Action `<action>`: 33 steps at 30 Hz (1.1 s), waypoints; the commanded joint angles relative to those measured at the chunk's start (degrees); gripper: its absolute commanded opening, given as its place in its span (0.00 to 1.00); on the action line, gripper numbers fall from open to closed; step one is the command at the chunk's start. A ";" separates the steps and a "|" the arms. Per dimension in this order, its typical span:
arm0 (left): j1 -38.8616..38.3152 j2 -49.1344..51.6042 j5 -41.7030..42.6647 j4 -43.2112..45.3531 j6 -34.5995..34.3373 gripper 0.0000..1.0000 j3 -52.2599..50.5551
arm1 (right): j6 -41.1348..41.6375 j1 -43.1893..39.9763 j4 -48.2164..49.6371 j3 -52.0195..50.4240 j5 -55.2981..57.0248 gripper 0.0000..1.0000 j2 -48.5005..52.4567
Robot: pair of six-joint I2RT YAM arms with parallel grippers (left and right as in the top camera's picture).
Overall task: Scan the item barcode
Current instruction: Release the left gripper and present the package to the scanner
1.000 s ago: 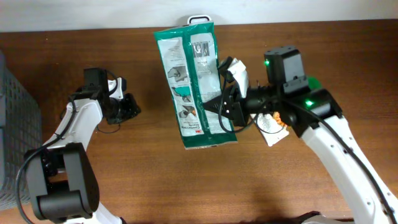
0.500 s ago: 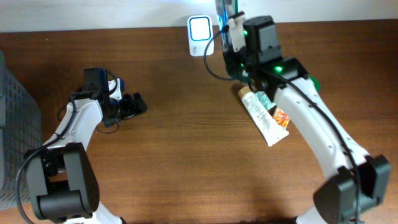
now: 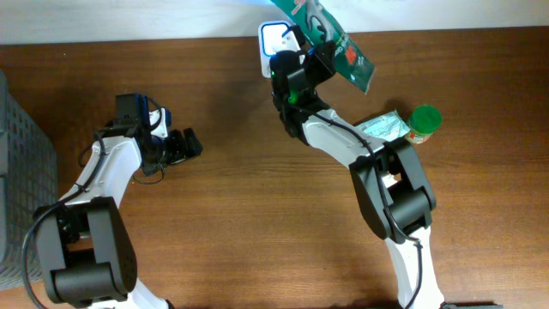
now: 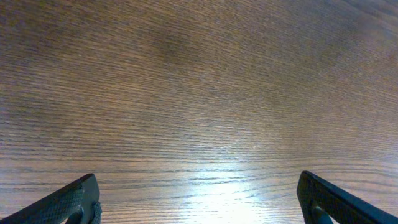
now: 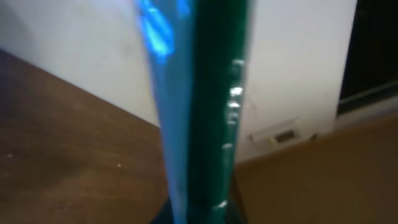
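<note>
The item is a flat green and white package (image 3: 336, 41), and my right gripper (image 3: 316, 58) is shut on it. It is held up at the table's back edge, just right of the white scanner (image 3: 271, 38) with its lit blue window. In the right wrist view the package (image 5: 205, 106) stands edge-on between the jaws of the right gripper (image 5: 202, 214), blurred, with blue light on its left face. No barcode shows. My left gripper (image 3: 184, 144) rests open at the left. The left wrist view shows the left gripper (image 4: 199, 211) spread wide over bare wood.
A pale tube (image 3: 383, 129) and a green-capped jar (image 3: 424, 122) lie at the right, partly under my right arm. A grey basket (image 3: 17, 172) stands at the table's left edge. A white wall (image 5: 298, 56) rises behind the table.
My right arm swung the package from the table's middle up to the back, beside the scanner. The left gripper's jaws opened wider; that arm stayed put.
</note>
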 commanded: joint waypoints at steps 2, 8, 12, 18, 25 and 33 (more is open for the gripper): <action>0.22 -0.50 0.02 0.07 0.52 0.99 0.42 | -0.87 -1.05 2.80 0.66 1.05 0.04 3.85; 0.22 -0.50 0.02 0.07 0.52 0.99 0.42 | -17.75 -1.27 8.33 0.66 -10.19 0.04 7.72; 0.22 -0.50 0.02 0.07 0.52 0.99 0.42 | -24.94 -1.75 13.53 0.66 -14.05 0.04 8.96; 0.22 -0.50 0.02 0.04 0.50 0.99 0.42 | -28.59 -3.45 19.87 0.66 -12.46 0.04 9.03; 0.22 -0.50 0.02 0.07 0.50 0.99 0.42 | -29.62 -4.59 22.21 0.66 -12.41 0.04 9.05; 0.22 -0.50 0.02 0.04 0.50 0.99 0.42 | -29.55 -2.64 22.21 0.63 -7.82 0.04 8.11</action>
